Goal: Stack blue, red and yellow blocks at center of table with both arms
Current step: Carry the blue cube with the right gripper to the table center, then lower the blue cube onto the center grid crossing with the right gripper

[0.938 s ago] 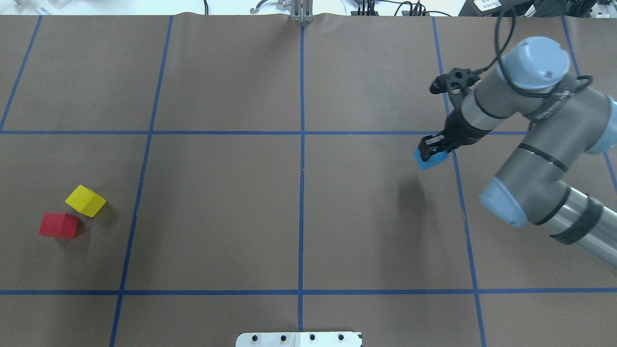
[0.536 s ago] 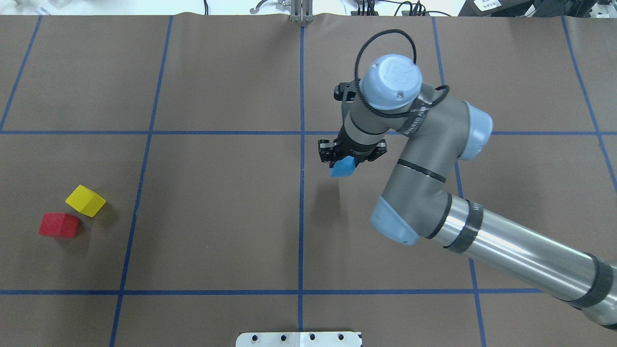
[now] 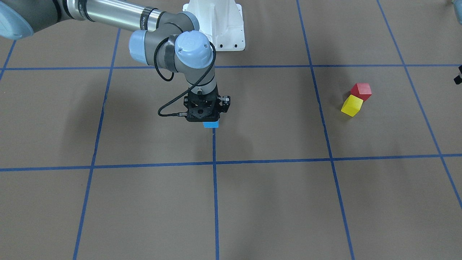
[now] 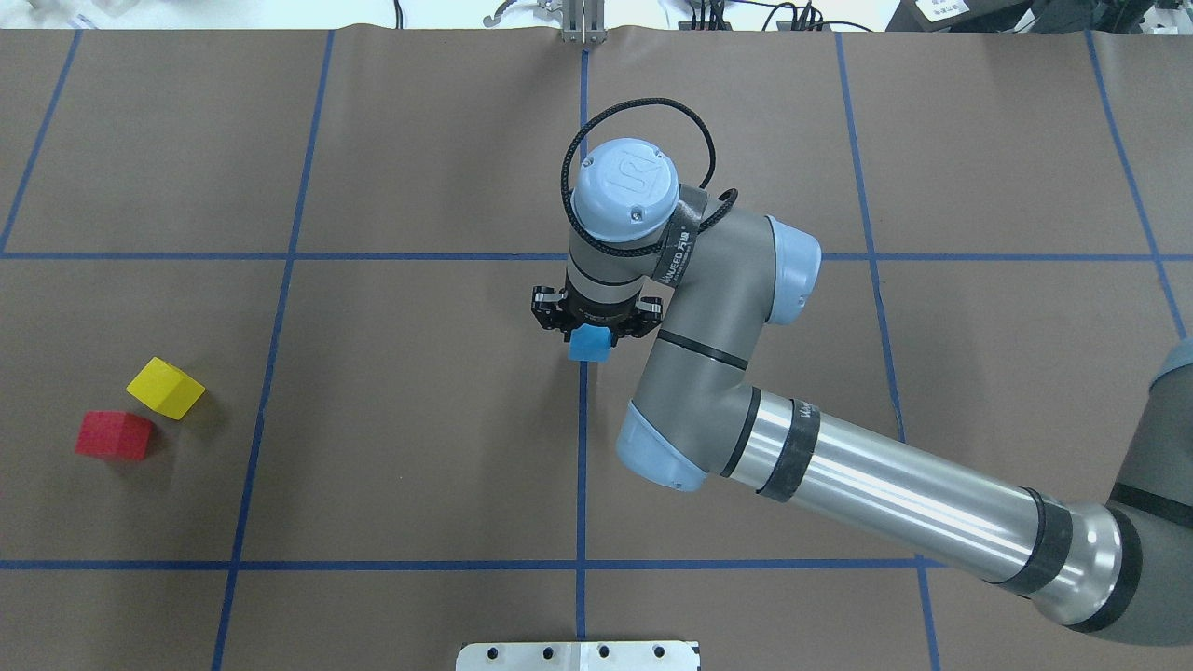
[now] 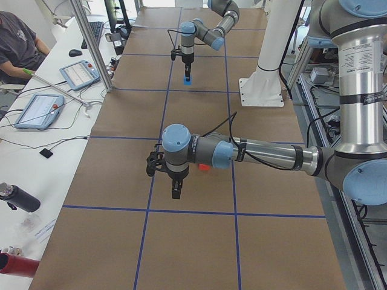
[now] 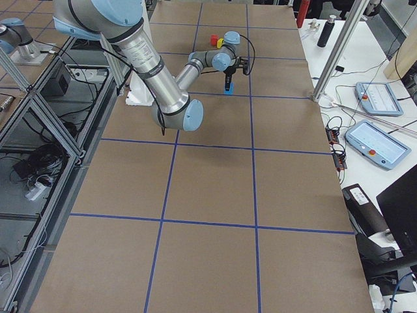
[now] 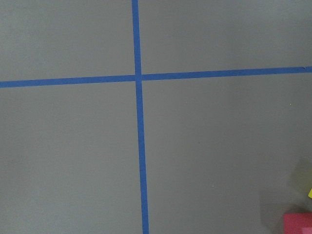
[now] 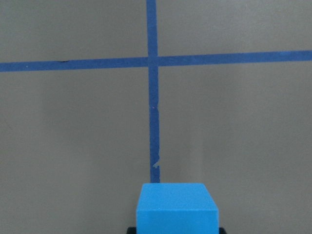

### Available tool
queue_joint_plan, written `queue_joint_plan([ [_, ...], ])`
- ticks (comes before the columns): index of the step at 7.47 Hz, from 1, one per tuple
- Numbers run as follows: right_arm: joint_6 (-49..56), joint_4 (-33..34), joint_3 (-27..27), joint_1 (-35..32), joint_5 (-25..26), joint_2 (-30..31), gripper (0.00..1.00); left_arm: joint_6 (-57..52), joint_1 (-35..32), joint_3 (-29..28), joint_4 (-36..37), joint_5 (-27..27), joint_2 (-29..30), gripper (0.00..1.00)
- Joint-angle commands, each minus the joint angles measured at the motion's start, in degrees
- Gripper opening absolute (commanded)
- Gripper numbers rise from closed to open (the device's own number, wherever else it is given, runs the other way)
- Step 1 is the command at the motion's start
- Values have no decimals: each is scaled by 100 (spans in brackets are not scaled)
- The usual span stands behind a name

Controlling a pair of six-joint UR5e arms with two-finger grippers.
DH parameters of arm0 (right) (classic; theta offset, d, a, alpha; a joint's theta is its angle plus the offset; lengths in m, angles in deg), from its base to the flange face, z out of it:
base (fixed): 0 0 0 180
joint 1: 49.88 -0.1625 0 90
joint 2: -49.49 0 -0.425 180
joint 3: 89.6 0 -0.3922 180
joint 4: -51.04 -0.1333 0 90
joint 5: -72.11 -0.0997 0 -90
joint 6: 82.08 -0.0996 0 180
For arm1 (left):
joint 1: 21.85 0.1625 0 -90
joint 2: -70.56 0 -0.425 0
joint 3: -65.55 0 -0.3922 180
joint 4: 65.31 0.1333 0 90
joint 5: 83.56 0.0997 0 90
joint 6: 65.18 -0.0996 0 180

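One light-blue cube (image 4: 589,344), plain, matte, sharp-edged, over the tape line (image 4: 582,447).

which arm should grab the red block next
Left. The left arm's fingers hover close to the red block, which shows in the corner of the left wrist view. The right arm holds the blue block at the centre tape line, far from it.

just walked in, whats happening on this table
The right gripper is shut on the blue block, holding it over the blue tape line at the middle of the table. The block is clear of the surface. The red block and yellow block sit side by side on the robot's left. The left arm hovers near them.
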Motion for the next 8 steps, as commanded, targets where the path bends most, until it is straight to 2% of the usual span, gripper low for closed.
queue_joint_plan([
  [1,207,-14,-181,32,87,-91,0,-6,0,10,-1,0,-4,100],
  [8,350,-269,-480,32,210,-118,0,-15,0,18,-1,-9,-13,100],
])
